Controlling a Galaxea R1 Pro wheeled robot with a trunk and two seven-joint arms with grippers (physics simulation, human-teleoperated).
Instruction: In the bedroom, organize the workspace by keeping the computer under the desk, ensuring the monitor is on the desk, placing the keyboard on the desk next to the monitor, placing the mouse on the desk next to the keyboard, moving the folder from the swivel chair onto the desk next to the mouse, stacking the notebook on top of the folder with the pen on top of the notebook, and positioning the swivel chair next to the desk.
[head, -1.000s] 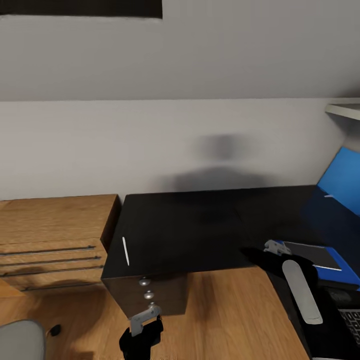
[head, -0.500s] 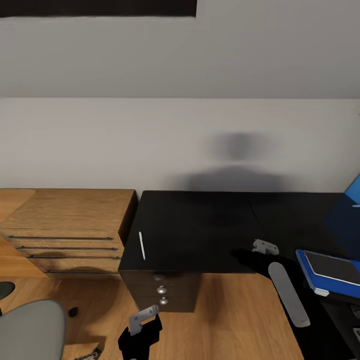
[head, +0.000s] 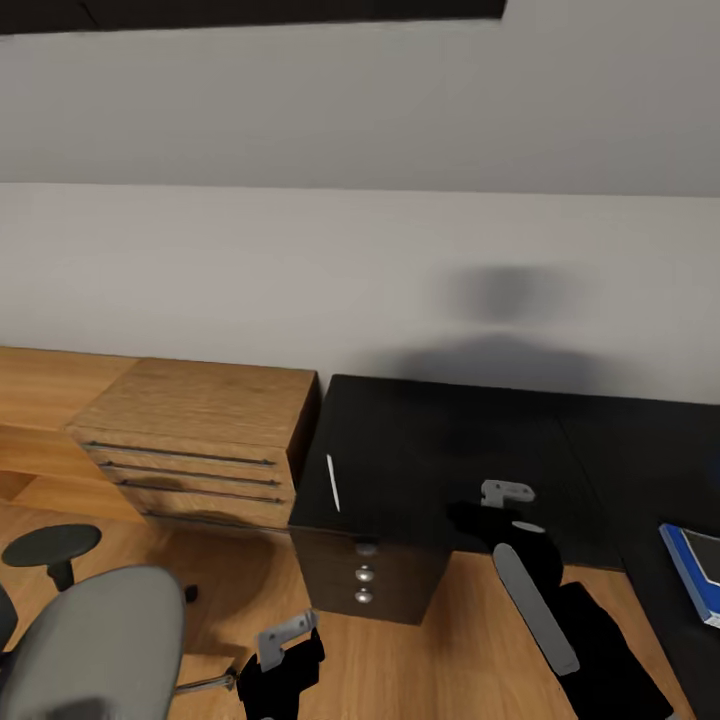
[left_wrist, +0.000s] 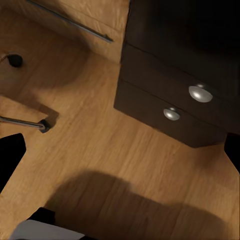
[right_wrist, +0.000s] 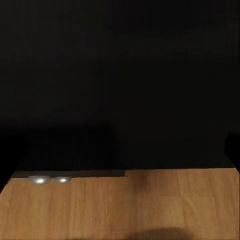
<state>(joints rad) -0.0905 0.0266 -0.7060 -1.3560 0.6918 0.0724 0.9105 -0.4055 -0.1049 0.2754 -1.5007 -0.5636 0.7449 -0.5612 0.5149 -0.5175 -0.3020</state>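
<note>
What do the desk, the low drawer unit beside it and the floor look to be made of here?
Desk: black, faintly glossy top, likely lacquered board; round metallic-looking drawer knobs. Drawer unit: light wood grain, matte, thin dark bar handles. Floor: warm wood-look planks, possibly laminate.

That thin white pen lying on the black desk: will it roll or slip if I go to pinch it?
The pen looks slim and round, lying flat near the desk edge, so a nudge would probably roll it. The glossy desktop likely lets it slide. It seems light and stiff.
</note>
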